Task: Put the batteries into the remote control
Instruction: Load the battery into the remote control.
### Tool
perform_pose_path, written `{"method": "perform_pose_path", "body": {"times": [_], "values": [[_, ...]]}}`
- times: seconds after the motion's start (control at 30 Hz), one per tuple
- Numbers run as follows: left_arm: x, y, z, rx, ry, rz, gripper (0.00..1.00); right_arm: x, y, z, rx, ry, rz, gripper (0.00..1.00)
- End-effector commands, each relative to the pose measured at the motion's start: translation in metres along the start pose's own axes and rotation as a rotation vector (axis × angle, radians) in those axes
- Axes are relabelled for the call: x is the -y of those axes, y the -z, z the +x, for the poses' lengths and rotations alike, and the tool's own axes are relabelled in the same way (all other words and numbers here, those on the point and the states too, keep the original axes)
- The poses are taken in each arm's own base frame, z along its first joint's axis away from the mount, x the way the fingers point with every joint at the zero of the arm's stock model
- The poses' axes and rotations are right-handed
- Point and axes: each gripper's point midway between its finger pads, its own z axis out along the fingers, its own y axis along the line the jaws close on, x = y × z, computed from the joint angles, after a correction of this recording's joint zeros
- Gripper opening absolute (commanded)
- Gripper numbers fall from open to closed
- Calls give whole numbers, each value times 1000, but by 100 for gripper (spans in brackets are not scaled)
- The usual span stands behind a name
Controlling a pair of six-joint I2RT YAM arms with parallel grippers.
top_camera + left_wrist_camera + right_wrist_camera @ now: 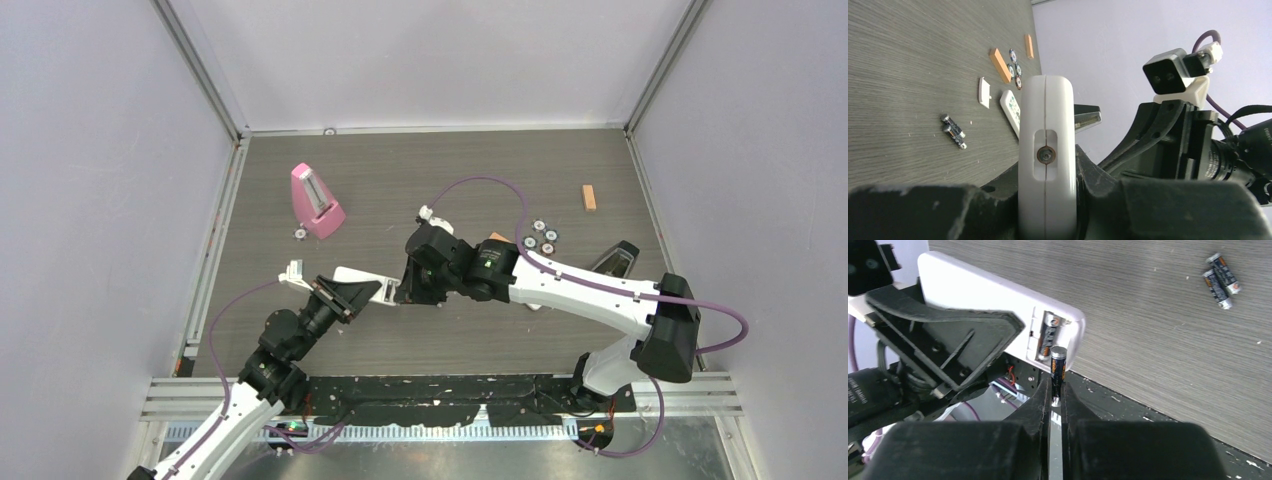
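One battery [1048, 334] already lay in the open bay [1040, 351] at the end of the remote control [983, 295] — so the task was, as I judged it, about half done. My left claw [1048, 200] was clamped on the remote control's body and held it lifted off the table [1158, 340]. My right claw [1056, 392] was closed on a second battery [1058, 365], pinched at its lower part, with its silvery top just beside the bay and next to the seated one. I could not tell if it touched the remote control or was a little apart from it.

What was left, I supposed, was to bring this second battery into the place beside the seated one and press it in. Two loose batteries [1217, 288] lay side by side on the table, well apart from the remote control. Whether the bay needed them I could not see. A small white piece [984, 92] lay on the table beyond the remote control — perhaps the bay's cover, which would go on last.
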Motion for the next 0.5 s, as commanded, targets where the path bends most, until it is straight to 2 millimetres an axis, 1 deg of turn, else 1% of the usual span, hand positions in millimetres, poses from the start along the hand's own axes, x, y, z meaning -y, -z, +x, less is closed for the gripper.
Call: {"method": "perform_pose_path", "body": {"times": [0.0, 0.13, 0.47], "values": [[-54, 3, 16, -36, -22, -87, 0, -37, 17, -9, 7, -10, -123, 6], [-53, 3, 15, -32, -28, -81, 0, -32, 11, -4, -8, -44, -104, 6], [-51, 3, 12, -12, -30, -64, 0, -26, -2, -8, -4, -99, -90, 13]]}}
